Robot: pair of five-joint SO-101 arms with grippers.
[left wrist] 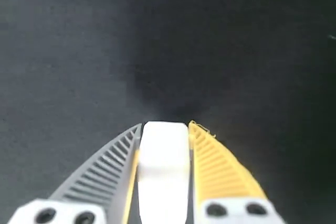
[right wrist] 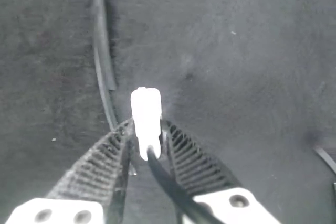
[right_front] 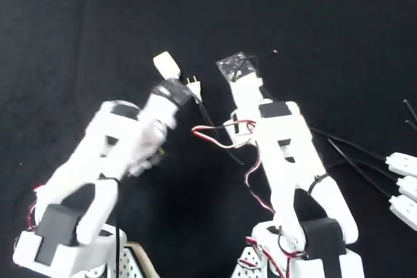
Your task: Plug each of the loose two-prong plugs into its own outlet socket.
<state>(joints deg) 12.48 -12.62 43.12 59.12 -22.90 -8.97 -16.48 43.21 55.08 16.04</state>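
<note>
The outlet socket [right_front: 166, 65] [right_front: 169, 77] is sitting in the left gripper, left of the right gripper [right_front: 234, 66] with its plug [right wrist: 145, 111]; three corded connectors [right_front: 405, 187] are lying at the table's [right_front: 78, 43] right edge.

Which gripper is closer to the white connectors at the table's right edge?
Right. The right gripper, shut on a plug, sits mid-table, well left of the white connectors; the left gripper, shut on a white block, is even farther left.
</note>
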